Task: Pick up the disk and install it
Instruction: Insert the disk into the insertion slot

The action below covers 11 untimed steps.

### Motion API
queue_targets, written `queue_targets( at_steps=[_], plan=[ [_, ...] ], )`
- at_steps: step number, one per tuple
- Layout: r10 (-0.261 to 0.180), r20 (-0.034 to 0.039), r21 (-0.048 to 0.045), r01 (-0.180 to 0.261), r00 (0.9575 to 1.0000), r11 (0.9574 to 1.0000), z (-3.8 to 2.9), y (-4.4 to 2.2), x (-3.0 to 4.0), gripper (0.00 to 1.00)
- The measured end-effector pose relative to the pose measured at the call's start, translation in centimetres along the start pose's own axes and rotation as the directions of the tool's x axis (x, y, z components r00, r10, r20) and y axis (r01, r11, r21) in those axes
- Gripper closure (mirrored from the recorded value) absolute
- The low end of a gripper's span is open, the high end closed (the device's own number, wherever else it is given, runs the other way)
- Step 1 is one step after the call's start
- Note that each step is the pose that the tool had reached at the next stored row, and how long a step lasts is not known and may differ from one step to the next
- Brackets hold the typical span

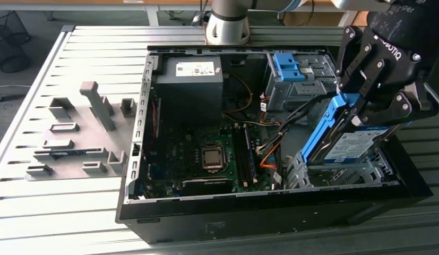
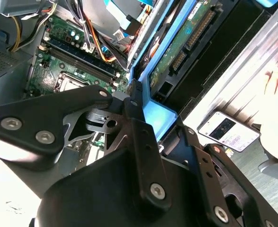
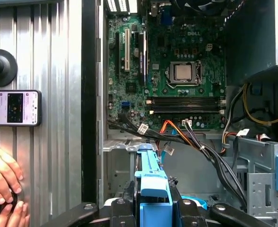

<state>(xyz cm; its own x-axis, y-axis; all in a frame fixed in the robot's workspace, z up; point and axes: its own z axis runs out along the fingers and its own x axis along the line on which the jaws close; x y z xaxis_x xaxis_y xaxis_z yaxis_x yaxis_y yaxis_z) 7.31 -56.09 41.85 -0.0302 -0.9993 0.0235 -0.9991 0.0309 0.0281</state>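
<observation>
My gripper (image 1: 371, 114) is shut on the disk (image 1: 346, 144), a flat drive with a white-and-blue label and blue rails. It holds the disk on edge and tilted, with the lower end over the grey drive cage (image 1: 339, 172) at the front corner of the open computer case (image 1: 276, 215), on the exterior view's right. In the second wrist view the disk's (image 2: 186, 38) green circuit side shows beyond the gripper (image 2: 131, 94). The first wrist view looks along the disk's blue rail (image 3: 150, 182) from the gripper (image 3: 150, 208) down toward the cage.
Inside the case lie the motherboard (image 1: 205, 154), loose cables (image 3: 186, 137), a black power supply (image 1: 187, 79) and a blue bracket (image 1: 286, 66) on a second cage. A phone (image 3: 13, 108) and a person's hand (image 3: 1, 175) rest on the slatted table beside the case. Grey fixture blocks (image 1: 77, 138) stand at the exterior view's left.
</observation>
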Motion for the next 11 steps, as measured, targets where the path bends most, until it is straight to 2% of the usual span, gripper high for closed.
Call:
queue_targets(
  at_steps=[11],
  plan=[
    [0.000,0.0001,0.0000,0.000,1.0000,1.0000,1.99,-0.09,-0.05,0.64]
  ],
)
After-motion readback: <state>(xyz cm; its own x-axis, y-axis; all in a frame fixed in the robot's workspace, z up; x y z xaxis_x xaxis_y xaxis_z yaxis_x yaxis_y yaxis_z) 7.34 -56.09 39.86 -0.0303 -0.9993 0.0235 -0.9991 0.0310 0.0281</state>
